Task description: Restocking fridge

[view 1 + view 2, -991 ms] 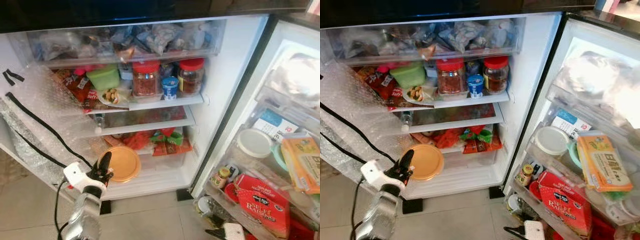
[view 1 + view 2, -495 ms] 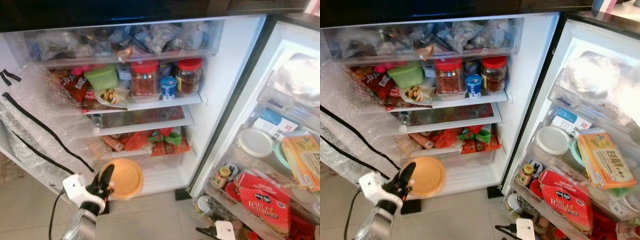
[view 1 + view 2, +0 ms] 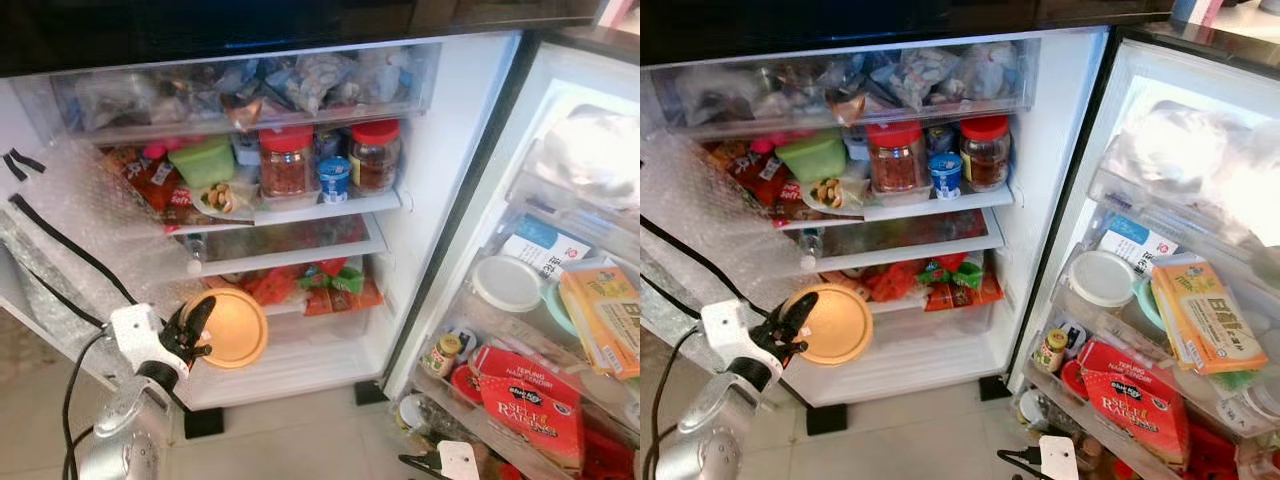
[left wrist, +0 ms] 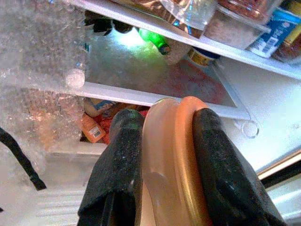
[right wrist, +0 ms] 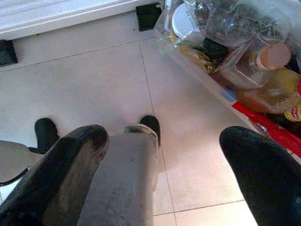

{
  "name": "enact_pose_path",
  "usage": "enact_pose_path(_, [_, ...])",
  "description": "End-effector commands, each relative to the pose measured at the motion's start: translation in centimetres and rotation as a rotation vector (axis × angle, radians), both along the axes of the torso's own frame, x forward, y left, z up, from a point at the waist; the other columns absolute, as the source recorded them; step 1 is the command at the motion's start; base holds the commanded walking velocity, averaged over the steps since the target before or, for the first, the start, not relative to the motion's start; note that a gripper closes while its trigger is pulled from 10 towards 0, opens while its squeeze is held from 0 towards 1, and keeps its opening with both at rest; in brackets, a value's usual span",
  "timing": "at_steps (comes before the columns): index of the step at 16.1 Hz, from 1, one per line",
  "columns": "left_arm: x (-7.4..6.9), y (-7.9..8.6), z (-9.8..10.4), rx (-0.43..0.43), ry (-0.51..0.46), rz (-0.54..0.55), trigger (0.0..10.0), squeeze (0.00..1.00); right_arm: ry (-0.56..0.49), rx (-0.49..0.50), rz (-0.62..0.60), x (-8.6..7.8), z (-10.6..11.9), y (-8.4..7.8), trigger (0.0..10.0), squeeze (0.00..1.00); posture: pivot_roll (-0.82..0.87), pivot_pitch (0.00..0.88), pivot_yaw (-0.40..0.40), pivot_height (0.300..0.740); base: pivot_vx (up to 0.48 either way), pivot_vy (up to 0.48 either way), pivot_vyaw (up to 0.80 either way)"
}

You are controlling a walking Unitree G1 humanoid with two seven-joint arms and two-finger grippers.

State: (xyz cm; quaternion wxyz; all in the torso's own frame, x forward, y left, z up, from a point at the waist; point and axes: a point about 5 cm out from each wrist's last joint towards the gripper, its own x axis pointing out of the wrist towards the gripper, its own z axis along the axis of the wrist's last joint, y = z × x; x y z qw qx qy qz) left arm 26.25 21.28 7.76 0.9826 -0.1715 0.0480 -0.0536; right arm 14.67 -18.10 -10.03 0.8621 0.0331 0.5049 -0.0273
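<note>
Left wrist view: a slip is risked where the orange container is clamped edge-on by the left gripper, while the right gripper hangs spread apart.

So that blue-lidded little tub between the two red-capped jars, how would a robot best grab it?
Probably by its sides, coming straight in from the open front of the shelf. The blue-lidded tub stands upright at the shelf's front edge, hemmed in by the left red-capped jar and right red-capped jar, with a drawer low overhead, so a top approach looks cramped.

My head cameras look down into the open fridge; left wrist sits close at its shelves, right wrist faces the floor.
</note>
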Motion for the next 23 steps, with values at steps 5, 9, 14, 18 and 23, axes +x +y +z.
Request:
enact_pose_path(5, [0.2, -2.0, -0.5, 0.002, 0.013, -0.014, 10.0, 0.00, 0.013, -0.008, -0.021, -0.6, -0.2, -0.4, 10.0, 0.00, -0.15, 0.039, 0.040, 0.740, 0.000, 0.000, 0.00])
enact_pose_path(9, [-0.2, -3.3, -0.7, -0.057, 0.015, 0.016, 10.0, 0.00, 0.018, -0.017, 0.004, -0.7, -0.2, -0.6, 10.0, 0.00, -0.15, 0.066, 0.018, 0.740, 0.000, 0.000, 0.00])
enact_pose_path(14, [0.2, -3.7, -0.4, -0.072, 0.005, 0.032, 10.0, 0.00, 0.028, -0.033, 0.030, -1.1, -0.3, -0.7, 10.0, 0.00, -0.16, 0.082, 0.006, 0.740, 0.000, 0.000, 0.00])
enact_pose_path(18, [0.3, -3.7, 0.1, -0.074, -0.008, 0.027, 10.0, 0.00, 0.007, -0.108, 0.069, -0.5, 0.0, -1.4, 10.0, 0.00, -0.15, 0.102, 0.011, 0.740, 0.000, 0.000, 0.00])
enact_pose_path(23, [0.0, -3.6, 0.1, -0.072, -0.005, 0.022, 10.0, 0.00, 0.022, -0.160, 0.054, -1.7, -0.1, -3.2, 10.0, 0.00, -0.15, 0.111, 0.002, 0.740, 0.000, 0.000, 0.00])
